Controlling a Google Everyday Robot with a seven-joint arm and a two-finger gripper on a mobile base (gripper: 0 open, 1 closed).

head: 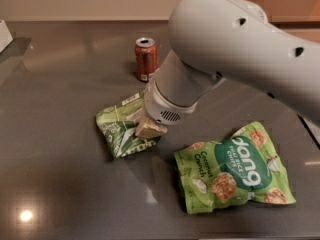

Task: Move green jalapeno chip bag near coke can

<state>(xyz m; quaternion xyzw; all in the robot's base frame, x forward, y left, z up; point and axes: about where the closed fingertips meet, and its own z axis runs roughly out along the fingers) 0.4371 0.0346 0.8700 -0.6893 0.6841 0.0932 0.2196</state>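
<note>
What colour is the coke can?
The coke can is red-orange with silver top (camera view); the gripper is at the jalapeno chip bag.

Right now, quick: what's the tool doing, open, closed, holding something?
Tool: closed on the small green chip bag, a little above the table surface, near the soda can.

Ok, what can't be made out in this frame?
Camera view: markings on the coke can are too small to read.
Camera view: a white object is cut by the left edge.
</note>
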